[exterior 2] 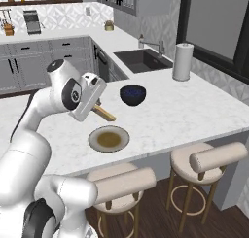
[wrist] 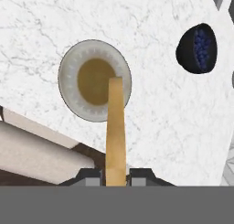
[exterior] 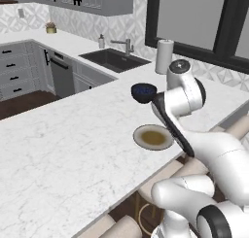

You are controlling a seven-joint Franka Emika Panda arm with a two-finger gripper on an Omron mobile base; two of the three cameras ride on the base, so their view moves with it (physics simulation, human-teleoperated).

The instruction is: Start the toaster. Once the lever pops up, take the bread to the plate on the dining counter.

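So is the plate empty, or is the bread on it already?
Empty. The plate lies bare, and the gripper holds the bread edge-on above it.

Grey cabinets (exterior 2: 29, 62), dark sink (exterior 2: 143, 59) below black-framed window (exterior 2: 214, 23), patterned wall tiles (exterior 2: 63, 16), round stools (exterior 2: 204, 159), dark wood floor (exterior 2: 219, 222)

Counted items: 1 plate (exterior 2: 108, 138) on 1 dining counter (exterior 2: 194, 110); 1 slice of bread (wrist: 116, 131) between the fingers of 1 gripper (wrist: 116, 176); 1 dark blue bowl (exterior 2: 133, 94); 1 paper towel roll (exterior 2: 183, 61); 1 sink (exterior 2: 143, 60) with 1 faucet (exterior 2: 156, 46); 3 stools (exterior 2: 209, 159).
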